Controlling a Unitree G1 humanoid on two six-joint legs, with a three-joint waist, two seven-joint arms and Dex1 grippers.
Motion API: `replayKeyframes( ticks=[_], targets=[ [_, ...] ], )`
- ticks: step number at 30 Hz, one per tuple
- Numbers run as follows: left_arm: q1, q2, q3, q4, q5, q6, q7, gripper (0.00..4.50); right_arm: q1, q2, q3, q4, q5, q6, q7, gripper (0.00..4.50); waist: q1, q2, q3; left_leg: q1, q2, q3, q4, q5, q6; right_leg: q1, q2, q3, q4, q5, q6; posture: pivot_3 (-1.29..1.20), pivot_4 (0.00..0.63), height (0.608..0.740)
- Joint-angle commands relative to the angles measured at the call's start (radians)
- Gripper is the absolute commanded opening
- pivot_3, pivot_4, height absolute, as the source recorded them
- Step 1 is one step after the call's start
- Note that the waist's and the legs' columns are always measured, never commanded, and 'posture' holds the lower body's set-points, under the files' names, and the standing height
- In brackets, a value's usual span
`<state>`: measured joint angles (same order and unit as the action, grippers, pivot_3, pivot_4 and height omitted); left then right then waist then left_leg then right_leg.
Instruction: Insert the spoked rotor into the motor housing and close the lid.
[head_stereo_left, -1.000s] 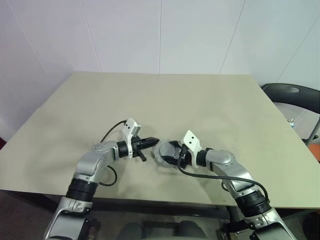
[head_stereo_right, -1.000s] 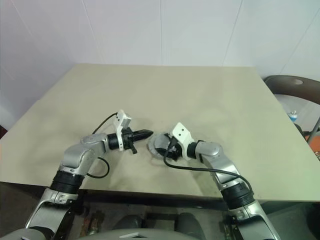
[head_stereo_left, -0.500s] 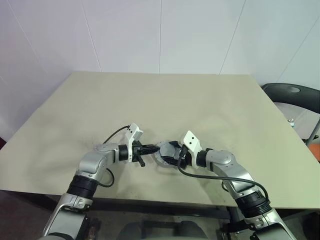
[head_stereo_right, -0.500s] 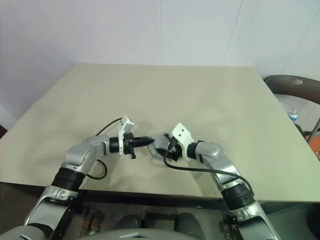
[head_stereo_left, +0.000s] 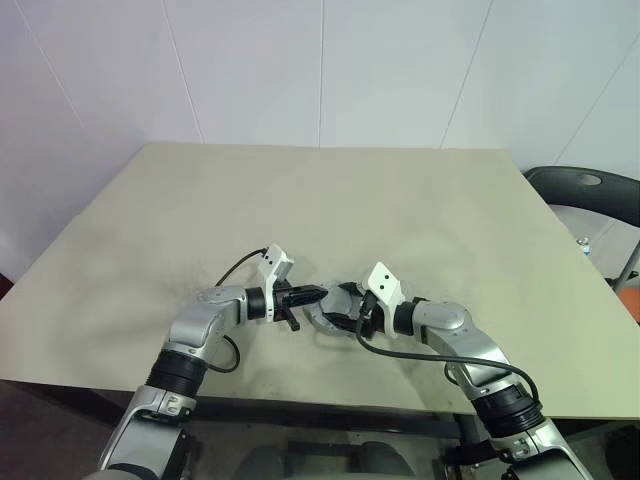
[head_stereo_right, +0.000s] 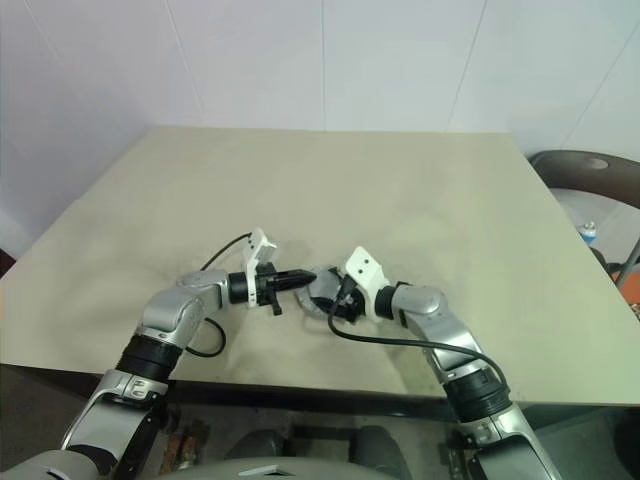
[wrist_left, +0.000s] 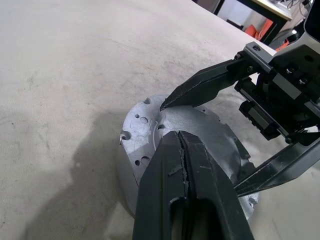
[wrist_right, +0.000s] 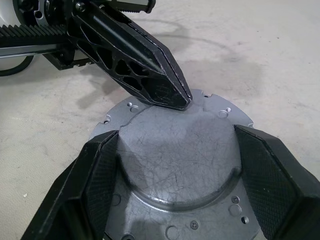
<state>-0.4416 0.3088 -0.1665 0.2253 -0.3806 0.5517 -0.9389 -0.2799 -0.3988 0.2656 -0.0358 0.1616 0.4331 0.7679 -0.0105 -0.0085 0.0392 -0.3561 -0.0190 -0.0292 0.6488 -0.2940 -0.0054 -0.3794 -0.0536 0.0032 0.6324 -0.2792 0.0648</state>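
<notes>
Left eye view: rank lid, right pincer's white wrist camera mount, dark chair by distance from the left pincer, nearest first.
1. lid: right at the shut left pincer tips, between the right pincer fingers.
2. white wrist camera mount: just beyond the lid, to the right.
3. dark chair: off the table's far right edge.

A beige table (head_stereo_left: 330, 190) with a scuffed top stands against white panelled walls (head_stereo_left: 320, 70). Just past its right edge is a dark chair (head_stereo_left: 590, 195), with something orange (head_stereo_left: 630, 300) below it.
</notes>
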Motion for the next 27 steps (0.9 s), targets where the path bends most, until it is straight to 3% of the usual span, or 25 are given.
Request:
replayKeyframes(
  ticks=[1, 27],
  targets=[
    [0.007, 0.009, -0.015, -0.016, 0.017, -0.011, -0.013, 0.02, 0.022, -0.019, 0.015, 0.046, -0.047, 0.055, -0.037, 3.20, 0.000, 0.000, 0.000, 0.000, 0.000, 0.000, 0.000, 0.000, 0.000, 0.000, 0.000, 0.000, 0.000, 0.000, 0.000, 0.00, 0.000, 0.740],
    [0.019, -0.001, -0.107, 0.046, 0.137, -0.089, -0.031, 0.02, 0.037, -0.019, 0.014, 0.020, -0.045, 0.090, -0.059, 3.20, 0.003, 0.004, -0.007, 0.001, -0.001, 0.000, -0.001, 0.000, 0.000, 0.002, -0.003, -0.002, -0.003, 0.000, 0.000, 0.00, 0.000, 0.740]
  ],
)
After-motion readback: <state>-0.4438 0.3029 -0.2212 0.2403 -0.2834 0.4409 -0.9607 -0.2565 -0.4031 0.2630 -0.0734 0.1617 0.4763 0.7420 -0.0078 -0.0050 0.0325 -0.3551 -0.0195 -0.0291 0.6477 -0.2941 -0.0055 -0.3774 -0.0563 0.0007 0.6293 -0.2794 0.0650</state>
